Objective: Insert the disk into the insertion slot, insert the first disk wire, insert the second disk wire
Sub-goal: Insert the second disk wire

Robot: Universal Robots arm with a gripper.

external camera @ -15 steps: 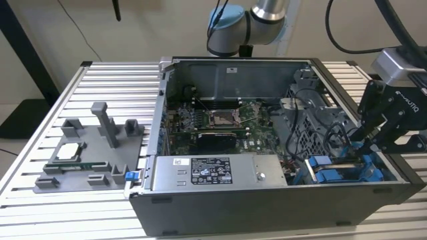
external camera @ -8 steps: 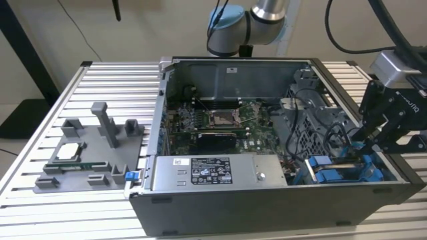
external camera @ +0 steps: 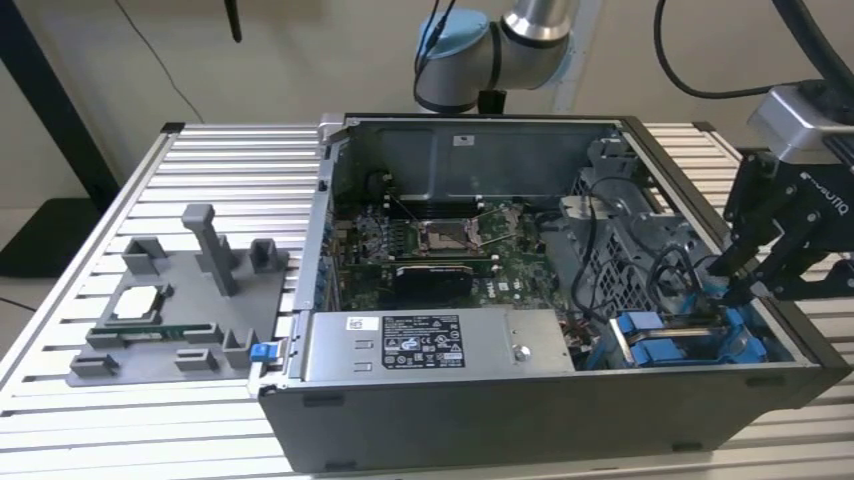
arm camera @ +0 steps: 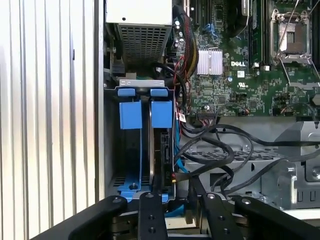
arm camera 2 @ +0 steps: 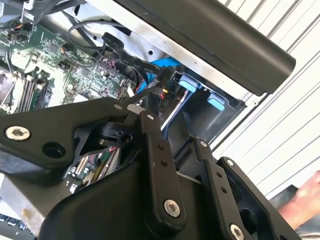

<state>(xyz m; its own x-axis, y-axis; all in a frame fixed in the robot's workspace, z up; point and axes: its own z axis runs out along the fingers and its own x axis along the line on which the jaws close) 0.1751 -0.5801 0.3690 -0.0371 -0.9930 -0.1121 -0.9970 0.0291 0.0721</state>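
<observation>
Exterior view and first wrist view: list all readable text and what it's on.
Power-supply box label: print too small to read.
Motherboard: white brand mark beside the heatsink, not quoted; other markings too small.
Gripper: white brand lettering on its body, not quoted.

My end effector point(external camera: 750, 283) is matt black, built of flat linkage bars point(arm camera 2: 159, 170) pinned with silver socket-head screws point(arm camera 2: 171, 208), with white lettering on its side. Above it sits a silver-grey wrist block point(external camera: 798, 118), from which black cables point(external camera: 811, 40) loop away. My arm point(external camera: 541, 18) is silver tube with light-blue joint caps point(external camera: 447, 35).
</observation>
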